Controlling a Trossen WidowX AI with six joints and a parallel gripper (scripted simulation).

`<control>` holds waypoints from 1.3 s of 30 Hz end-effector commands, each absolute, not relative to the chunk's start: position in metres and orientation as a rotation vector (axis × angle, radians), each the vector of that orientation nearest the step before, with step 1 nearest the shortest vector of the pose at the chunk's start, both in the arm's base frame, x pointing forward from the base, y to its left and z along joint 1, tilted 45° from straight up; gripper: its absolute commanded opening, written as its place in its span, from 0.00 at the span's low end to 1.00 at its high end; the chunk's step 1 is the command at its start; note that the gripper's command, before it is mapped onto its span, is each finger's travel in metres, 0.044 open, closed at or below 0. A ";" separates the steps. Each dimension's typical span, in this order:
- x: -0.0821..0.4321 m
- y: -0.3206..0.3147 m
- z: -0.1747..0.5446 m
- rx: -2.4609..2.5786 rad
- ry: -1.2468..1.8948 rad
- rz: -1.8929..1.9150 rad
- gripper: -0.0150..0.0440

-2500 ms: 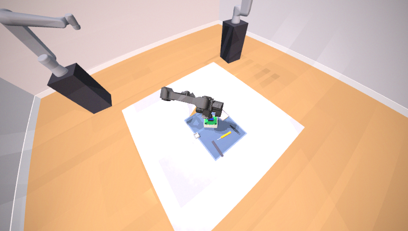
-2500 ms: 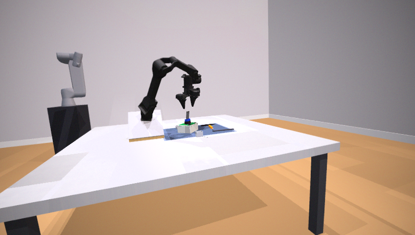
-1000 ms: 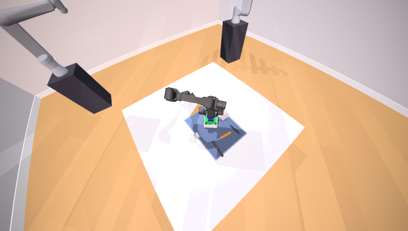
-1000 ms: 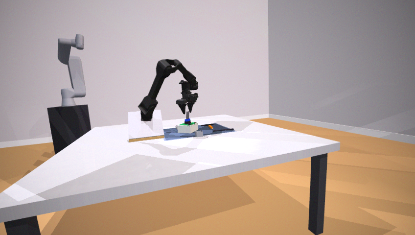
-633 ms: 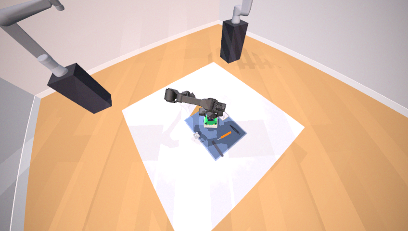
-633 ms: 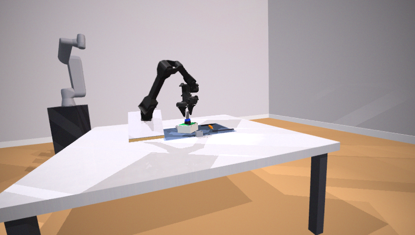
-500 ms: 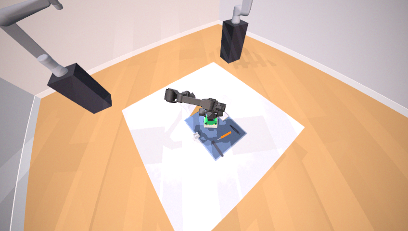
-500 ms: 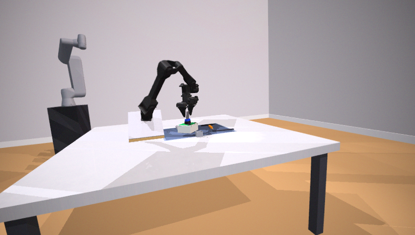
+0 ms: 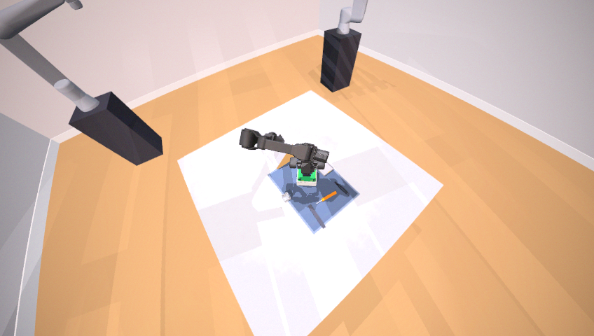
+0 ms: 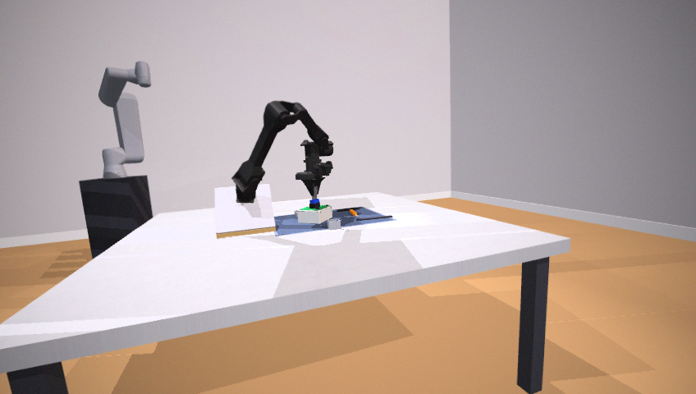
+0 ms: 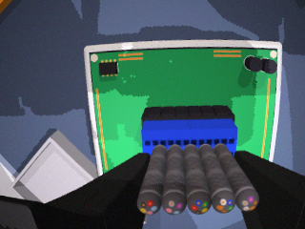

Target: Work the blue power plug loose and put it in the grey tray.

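The gripper [image 9: 307, 169] [image 10: 314, 194] [image 11: 193, 163] was closed on the blue plug [image 10: 314, 200] [image 11: 188, 131], which sat in its socket [image 11: 188, 114], well inside the edges of the tabletop [image 9: 333, 257] [image 10: 195, 268]. Gentle rocking, firmly gripped, seemed wiser than lifting; a hard tug risked slipping off.

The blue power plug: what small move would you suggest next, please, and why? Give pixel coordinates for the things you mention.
Probably settle the claw [image 9: 307, 172] [image 10: 314, 196] [image 11: 193, 163] firmly before rocking: its fingers flank the blue power plug [image 10: 314, 200] [image 11: 190, 131], seated in the black socket [image 10: 314, 206] [image 11: 188, 114], but firm contact isn't certain.
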State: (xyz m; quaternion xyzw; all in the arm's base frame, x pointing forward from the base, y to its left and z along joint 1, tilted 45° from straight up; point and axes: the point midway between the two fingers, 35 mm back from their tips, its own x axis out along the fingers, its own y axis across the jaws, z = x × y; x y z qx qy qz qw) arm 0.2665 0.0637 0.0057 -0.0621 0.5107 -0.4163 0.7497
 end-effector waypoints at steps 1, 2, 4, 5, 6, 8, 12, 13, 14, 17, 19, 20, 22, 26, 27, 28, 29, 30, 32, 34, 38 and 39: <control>0.267 0.063 0.006 -0.145 1.114 -0.908 0.25; 0.267 0.063 0.006 -0.145 1.114 -0.908 0.25; 0.267 0.063 0.006 -0.145 1.114 -0.908 0.25; 0.267 0.063 0.006 -0.145 1.114 -0.908 0.25; 0.267 0.063 0.006 -0.145 1.114 -0.908 0.25; 0.267 0.063 0.006 -0.145 1.114 -0.908 0.25; 0.267 0.063 0.006 -0.145 1.114 -0.908 0.25; 0.267 0.064 0.006 -0.145 1.114 -0.908 0.25; 0.267 0.064 0.007 -0.145 1.114 -0.908 0.25; 0.267 0.066 0.009 -0.144 1.114 -0.908 0.25; 0.266 0.067 0.010 -0.144 1.114 -0.908 0.25; 0.266 0.067 0.010 -0.144 1.114 -0.908 0.25; 0.266 0.068 0.011 -0.144 1.114 -0.908 0.25; 0.266 0.071 0.014 -0.144 1.114 -0.908 0.25; 0.265 0.071 0.014 -0.144 1.114 -0.908 0.25; 0.265 0.072 0.015 -0.144 1.114 -0.908 0.25; 0.265 0.072 0.015 -0.144 1.114 -0.908 0.25; 0.265 0.073 0.016 -0.144 1.114 -0.908 0.25; 0.265 0.074 0.017 -0.144 1.114 -0.908 0.25; 0.265 0.075 0.018 -0.144 1.114 -0.908 0.25; 0.264 0.077 0.020 -0.144 1.114 -0.908 0.25; 0.264 0.078 0.021 -0.144 1.114 -0.908 0.25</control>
